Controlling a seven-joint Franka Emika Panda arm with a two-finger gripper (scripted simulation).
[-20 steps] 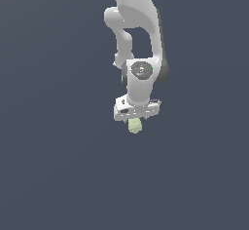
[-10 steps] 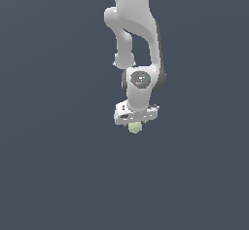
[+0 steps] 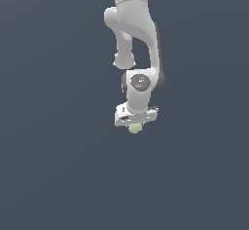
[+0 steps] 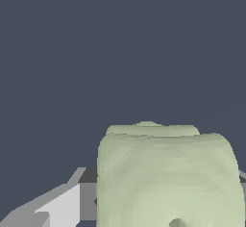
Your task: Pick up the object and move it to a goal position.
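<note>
The object [image 3: 135,128] is a small pale yellow-green lumpy blob. It sticks out just below my white gripper [image 3: 135,125], much narrower than the gripper's body. The gripper is shut on it and hangs from the white arm in the middle of the exterior view. In the wrist view the object [image 4: 168,175] fills the near part of the picture, with a grey finger [image 4: 62,204] beside it. The fingertips themselves are hidden behind the object.
A plain dark blue-grey surface [image 3: 53,165] lies all around the arm. No other objects, containers or edges show in either view.
The gripper has moved a little downward over the last second. It has closed on the object.
</note>
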